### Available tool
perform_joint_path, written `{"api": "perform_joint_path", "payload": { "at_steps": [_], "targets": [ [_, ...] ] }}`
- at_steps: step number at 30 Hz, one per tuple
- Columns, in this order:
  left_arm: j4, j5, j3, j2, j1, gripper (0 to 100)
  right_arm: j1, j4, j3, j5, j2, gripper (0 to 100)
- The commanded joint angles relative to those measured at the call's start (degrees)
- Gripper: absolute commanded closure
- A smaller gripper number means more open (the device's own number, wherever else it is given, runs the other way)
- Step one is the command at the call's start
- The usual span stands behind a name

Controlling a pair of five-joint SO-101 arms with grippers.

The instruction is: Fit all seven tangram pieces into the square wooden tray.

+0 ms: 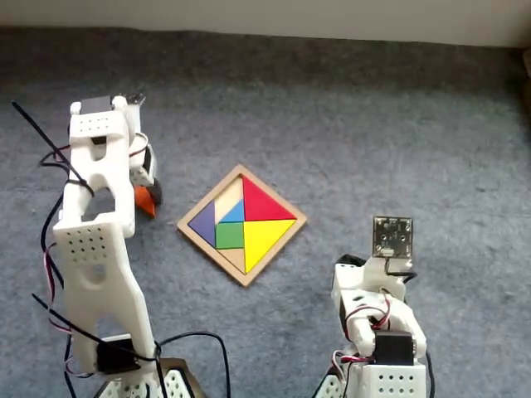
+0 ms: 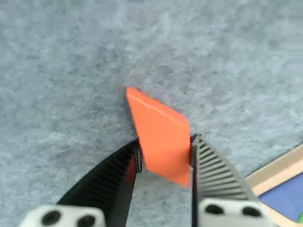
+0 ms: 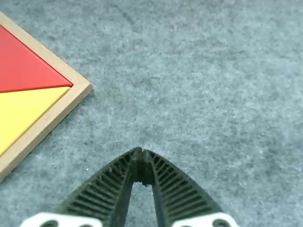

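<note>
The square wooden tray (image 1: 285,230) lies cornerwise mid-table. It holds a red triangle (image 1: 263,201), a yellow triangle (image 1: 261,239), a green square (image 1: 229,236), a small light-blue triangle (image 1: 233,212) and a dark blue triangle (image 1: 202,222). Bare wood shows at its upper-left side (image 1: 228,201) and its near corner (image 1: 236,258). My left gripper (image 2: 165,153) is shut on an orange parallelogram (image 2: 161,135) just over the carpet, left of the tray (image 2: 278,173). The piece (image 1: 146,201) peeks out beside that arm. My right gripper (image 3: 142,155) is shut and empty, over carpet near the tray's right corner (image 3: 78,92).
Grey carpet (image 1: 390,124) covers the whole table, with open room behind and to the right of the tray. Black cables (image 1: 50,240) loop around the left arm. The right arm's base (image 1: 382,348) stands at the near right.
</note>
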Motion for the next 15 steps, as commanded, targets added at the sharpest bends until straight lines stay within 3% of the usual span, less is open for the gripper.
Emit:
{"api": "perform_joint_path", "payload": {
  "at_steps": [1, 5, 15],
  "targets": [
    [0.62, -0.79, -1.19, 0.13, 1.01, 95, 0.66, 0.57, 7.16, 0.62, -0.66, 99.2],
    [0.62, -0.79, -1.19, 0.13, 1.80, 99, 0.66, 0.57, 7.16, 0.62, -0.66, 99.2],
    [2.20, -0.88, -1.27, -6.73, 3.82, 100, 0.66, 0.57, 7.16, 0.62, -0.66, 99.2]
  ]
}}
